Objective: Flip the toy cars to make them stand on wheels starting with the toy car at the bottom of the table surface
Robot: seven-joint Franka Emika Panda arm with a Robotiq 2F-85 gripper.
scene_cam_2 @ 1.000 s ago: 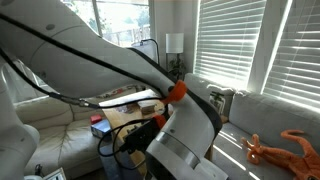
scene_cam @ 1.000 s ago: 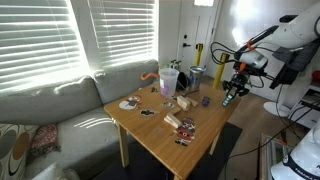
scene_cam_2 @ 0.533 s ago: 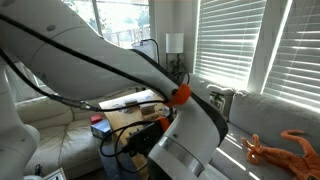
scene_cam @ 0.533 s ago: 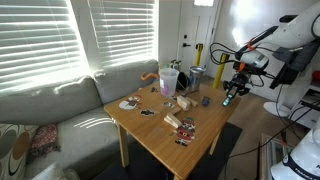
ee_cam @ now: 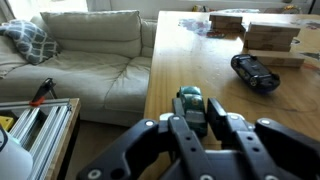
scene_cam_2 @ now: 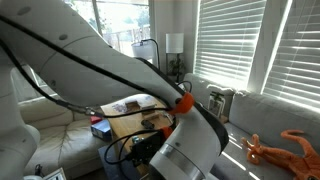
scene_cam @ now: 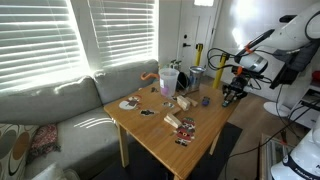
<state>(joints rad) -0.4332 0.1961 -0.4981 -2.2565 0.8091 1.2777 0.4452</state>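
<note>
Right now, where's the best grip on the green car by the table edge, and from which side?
Across its long sides, mid-body, from its near end. In the wrist view the green car sits near the table edge, lengthwise in line with the gripper holding it, so its fingers likely straddle the narrow width.

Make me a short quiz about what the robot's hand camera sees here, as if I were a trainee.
1. True or false: in the wrist view, a small greenish car sits near the table edge, held in the gripper.
2. What lies further along the table, to the right of that car in the wrist view? A) a black car B) a banana C) a spoon
3. Fill in: past the table's left edge in the wrist view stands a pale ____.

Key: 1 true; 2 A; 3 sofa.
</note>
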